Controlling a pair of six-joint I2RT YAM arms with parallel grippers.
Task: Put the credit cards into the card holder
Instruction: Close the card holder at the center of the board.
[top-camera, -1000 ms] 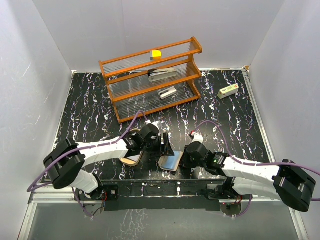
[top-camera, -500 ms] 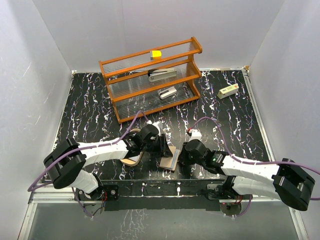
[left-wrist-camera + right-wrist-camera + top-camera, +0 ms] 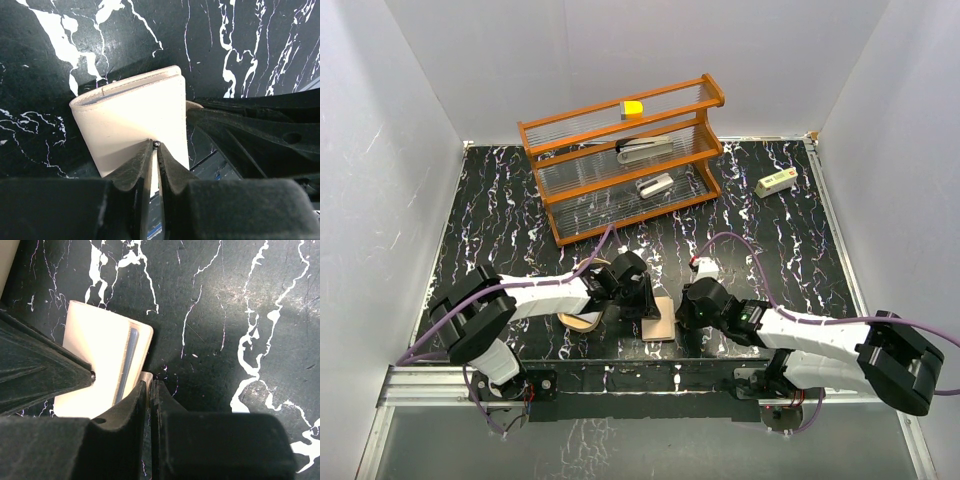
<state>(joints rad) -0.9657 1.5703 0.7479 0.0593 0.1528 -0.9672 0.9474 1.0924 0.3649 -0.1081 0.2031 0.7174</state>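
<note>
A small square tan folding wallet (image 3: 660, 322) lies closed on the black marbled table between my two grippers. My left gripper (image 3: 156, 145) is shut, its tips meeting over the wallet's (image 3: 135, 120) flat top with nothing between them. My right gripper (image 3: 149, 382) is shut on a small tan flap at the wallet's (image 3: 95, 355) edge. A thin grey strip (image 3: 127, 365) runs along that edge. The card holder (image 3: 582, 320), an oval tan tray, shows partly from under my left arm. No credit cards show openly. From above, the left gripper (image 3: 646, 300) and right gripper (image 3: 680, 316) flank the wallet.
An orange wooden rack (image 3: 620, 160) stands behind, with a yellow block (image 3: 633, 108) on top and two grey stapler-like objects (image 3: 645, 150) on its shelves. A small white box (image 3: 775, 183) lies at the back right. White walls close in the table.
The wallet stood open with a grey inside showing and now lies closed and flat. My left jaws have closed. The right gripper has shifted slightly toward the back.
</note>
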